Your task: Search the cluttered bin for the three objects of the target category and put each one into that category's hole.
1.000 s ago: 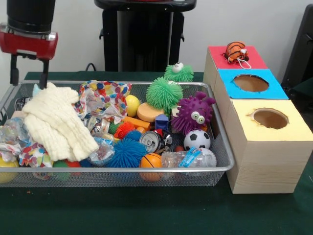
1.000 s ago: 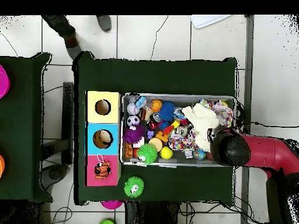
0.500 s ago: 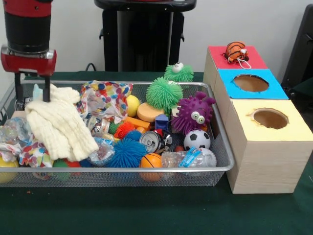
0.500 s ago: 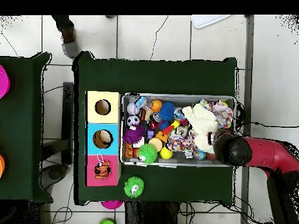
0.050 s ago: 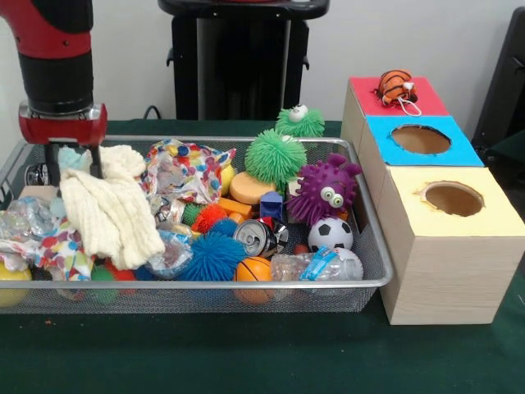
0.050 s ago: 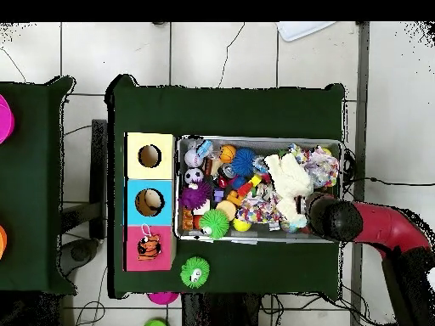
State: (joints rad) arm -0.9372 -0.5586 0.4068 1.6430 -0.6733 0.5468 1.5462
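Observation:
My gripper hangs over the left end of the wire bin, open, its fingers straddling the top of a bunched cream cloth and a pale blue scrap. In the overhead view the red arm's wrist hides the gripper beside the cloth. The bin holds a green spiky ball, a purple spiky toy, a soccer ball, a small basketball, a can, a plastic bottle and a blue spiky ball.
Right of the bin stand three boxes: yellow and blue with round holes, red with an orange striped toy on top. A second green spiky ball sits behind the bin. A dotted wrapper lies by the cloth.
The gripper has dropped lower and shifted right in the front view, and the cream cloth has been bunched up and pushed right with it. The person's feet have left the overhead view.

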